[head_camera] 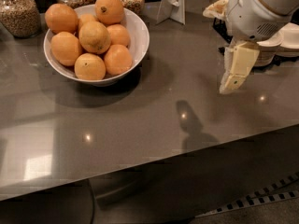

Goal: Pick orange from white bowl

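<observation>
My gripper point(230, 84) hangs right of the white bowl point(140, 35), fully open; approach the far orange point(110, 8) from above.

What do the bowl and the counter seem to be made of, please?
The bowl looks like glazed ceramic: white, smooth, glossy wall. The counter looks like polished grey stone, possibly laminate: it mirrors light spots. The gripper hangs above the counter, well away from the bowl.

The single camera looks down at a slant across the smooth dark grey worktop point(140, 125) from its near edge, fairly close; the wide glossy white ceramic bowl point(140, 36) sits upper left, the cream gripper point(232, 80) upper right.
</observation>
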Controlling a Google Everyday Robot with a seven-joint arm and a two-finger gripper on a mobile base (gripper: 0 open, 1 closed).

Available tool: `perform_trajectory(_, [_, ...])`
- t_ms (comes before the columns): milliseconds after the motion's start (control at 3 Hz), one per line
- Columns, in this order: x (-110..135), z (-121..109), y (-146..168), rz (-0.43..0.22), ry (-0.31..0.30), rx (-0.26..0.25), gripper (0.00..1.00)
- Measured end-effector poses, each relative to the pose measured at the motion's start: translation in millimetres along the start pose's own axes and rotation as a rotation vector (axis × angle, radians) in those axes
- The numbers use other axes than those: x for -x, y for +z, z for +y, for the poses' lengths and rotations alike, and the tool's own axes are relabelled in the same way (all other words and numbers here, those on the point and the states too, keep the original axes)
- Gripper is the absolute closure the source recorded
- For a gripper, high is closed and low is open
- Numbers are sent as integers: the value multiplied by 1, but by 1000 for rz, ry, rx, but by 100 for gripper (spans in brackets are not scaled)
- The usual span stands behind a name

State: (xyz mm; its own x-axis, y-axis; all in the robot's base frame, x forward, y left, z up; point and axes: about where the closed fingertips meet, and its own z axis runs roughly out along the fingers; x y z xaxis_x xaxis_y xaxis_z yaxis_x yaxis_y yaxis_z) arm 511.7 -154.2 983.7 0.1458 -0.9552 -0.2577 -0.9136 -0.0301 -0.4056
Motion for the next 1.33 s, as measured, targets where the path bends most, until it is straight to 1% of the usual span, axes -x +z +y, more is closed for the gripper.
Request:
perform_trajectory(333, [31,-21,28,-52,-119,23,0])
perform_trajectory(667, [31,-21,28,-52,-119,23,0])
perform_trajectory(1000, [33,-29,27,-22,-175,-41,0])
perform_trajectory(1333, [45,-56,28,6,-331,-186,0])
